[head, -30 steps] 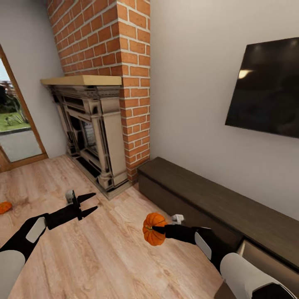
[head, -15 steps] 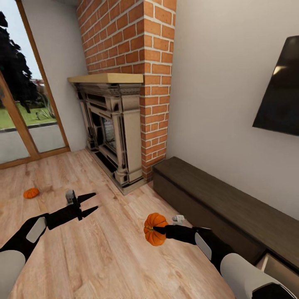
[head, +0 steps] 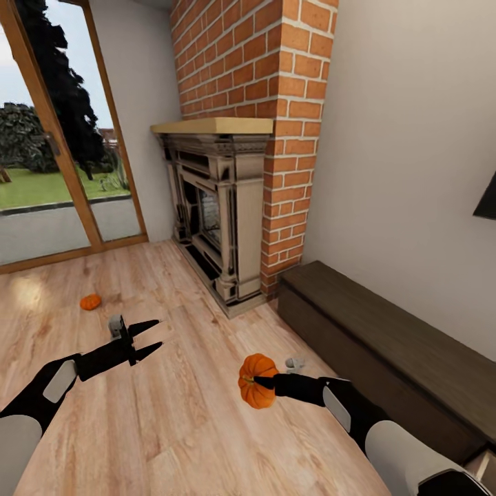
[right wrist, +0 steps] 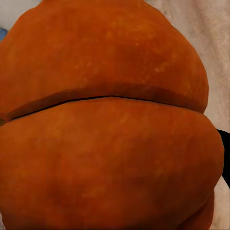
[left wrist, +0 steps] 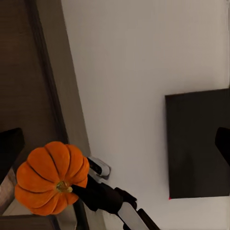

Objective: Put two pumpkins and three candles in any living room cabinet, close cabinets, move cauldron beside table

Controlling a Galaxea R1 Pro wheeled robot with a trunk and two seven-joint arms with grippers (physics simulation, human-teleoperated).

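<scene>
The right gripper [head: 260,381] is clamped on a pumpkin [head: 257,380] above the plank floor [head: 179,420], the long dark cabinet [head: 386,358] at its 3 o'clock. The left gripper [head: 153,337] hangs with fingers apart (nothing between them). A second pumpkin [head: 90,302] lies at its 11 o'clock.

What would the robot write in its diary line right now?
right gripper: holding pumpkin | left gripper: open | second pumpkin: on floor | cabinet: at right
</scene>
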